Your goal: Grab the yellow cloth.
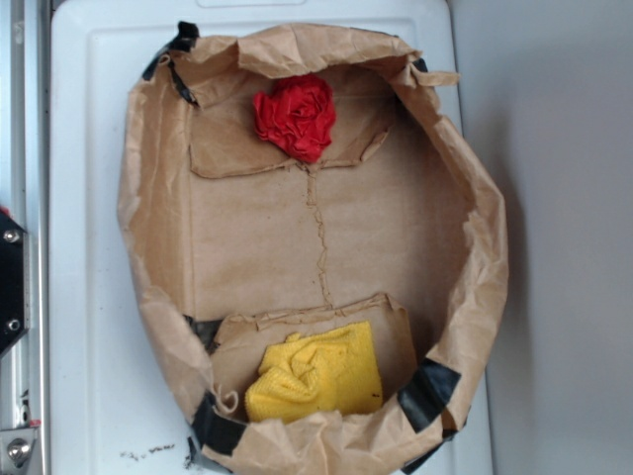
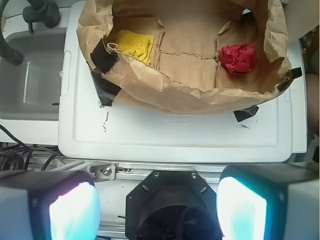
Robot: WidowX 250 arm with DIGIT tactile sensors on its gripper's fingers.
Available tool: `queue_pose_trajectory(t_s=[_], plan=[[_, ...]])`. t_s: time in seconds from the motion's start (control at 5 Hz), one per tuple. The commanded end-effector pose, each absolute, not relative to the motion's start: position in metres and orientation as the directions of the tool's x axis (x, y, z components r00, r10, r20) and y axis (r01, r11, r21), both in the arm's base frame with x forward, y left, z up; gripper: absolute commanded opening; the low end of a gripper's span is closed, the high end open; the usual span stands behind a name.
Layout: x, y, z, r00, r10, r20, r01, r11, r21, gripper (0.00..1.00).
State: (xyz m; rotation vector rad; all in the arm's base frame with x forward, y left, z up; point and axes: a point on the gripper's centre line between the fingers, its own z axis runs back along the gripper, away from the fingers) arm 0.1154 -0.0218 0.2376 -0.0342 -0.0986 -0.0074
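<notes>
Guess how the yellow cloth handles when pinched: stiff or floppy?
Probably floppy: the yellow cloth lies crumpled in folds, so it should drape when lifted. Its looped texture likely grips well. Likely light; pushing may bunch it against the paper bag wall. The pincer stands open, away from the bag.

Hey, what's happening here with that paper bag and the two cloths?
Nothing is being handled yet. A cut-down brown paper bag sits on a white surface, with a yellow cloth crumpled at one end and a red cloth bunched at the other. In the wrist view the gripper is open, back from the bag, well short of the yellow cloth. The grab has not begun.
</notes>
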Motion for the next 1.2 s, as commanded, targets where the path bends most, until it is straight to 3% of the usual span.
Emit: queue_pose_trajectory(t_s=[0.0, 0.8, 1.0], plan=[[0.115, -0.022, 0.238, 0.995, -0.006, 0.099, 0.009, 0.999, -0.034, 1.0], [0.195, -0.003, 0.234, 0.973, 0.099, 0.207, -0.09, 0.994, -0.054, 1.0], [0.245, 0.01, 0.227, 0.968, 0.115, 0.221, -0.1, 0.992, -0.077, 1.0]])
